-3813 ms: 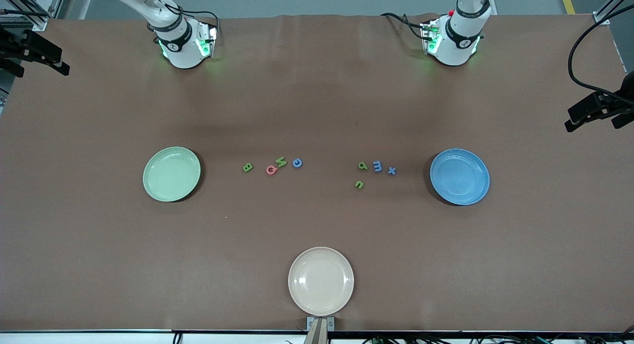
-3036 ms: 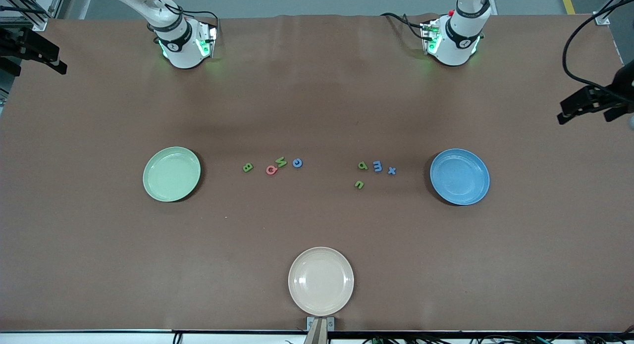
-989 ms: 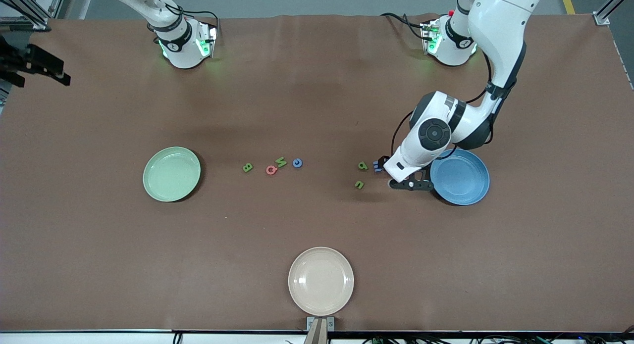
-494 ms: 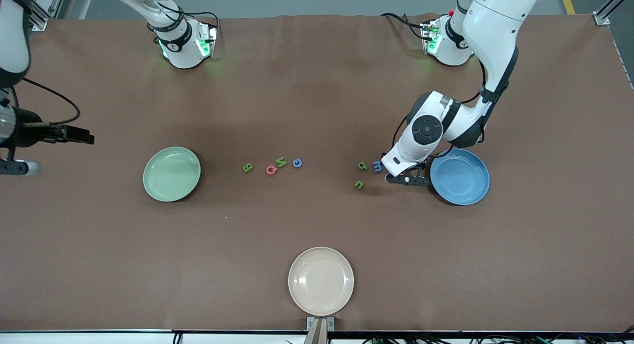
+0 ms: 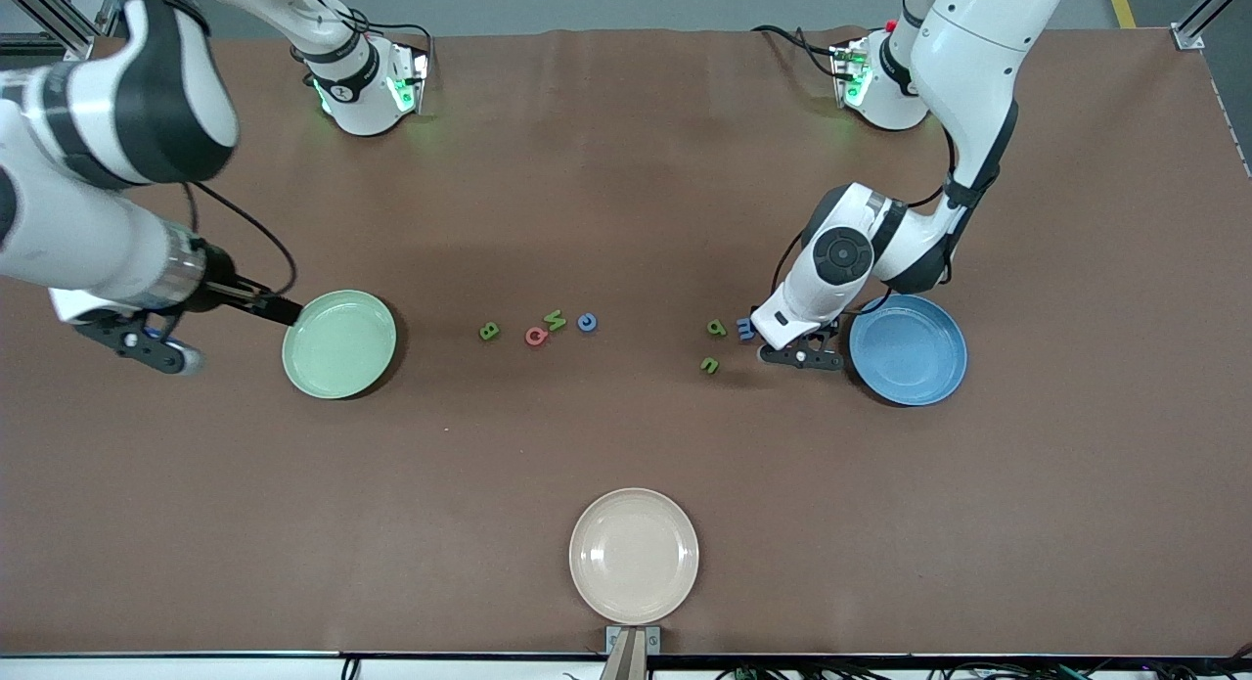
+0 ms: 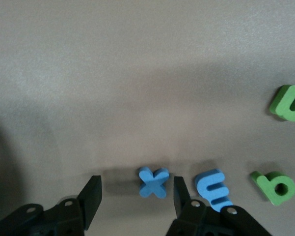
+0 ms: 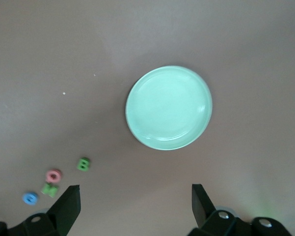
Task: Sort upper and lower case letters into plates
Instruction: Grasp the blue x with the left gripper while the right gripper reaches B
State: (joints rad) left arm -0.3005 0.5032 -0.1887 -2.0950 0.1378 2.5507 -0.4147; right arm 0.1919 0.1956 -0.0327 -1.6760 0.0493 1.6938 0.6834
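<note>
L gripper [image 6: 136, 196] low at blue x [image 6: 153, 182], jaws wide, x between. Blue m [image 6: 213, 187] touches one finger, may get bumped. Blue plate [image 5: 908, 348] beside. R gripper [image 7: 136, 204] wide, high near green plate [image 7: 169, 107], R-arm edge.

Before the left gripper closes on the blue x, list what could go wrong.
1. The left gripper is open around the blue x, but the blue m lies close beside one finger; closing may nudge or catch it.
2. The x sits nearer that finger, so it may slide or twist as the fingers close.
3. The right gripper hangs open above the table near the green plate, so the capitals wait.
</note>
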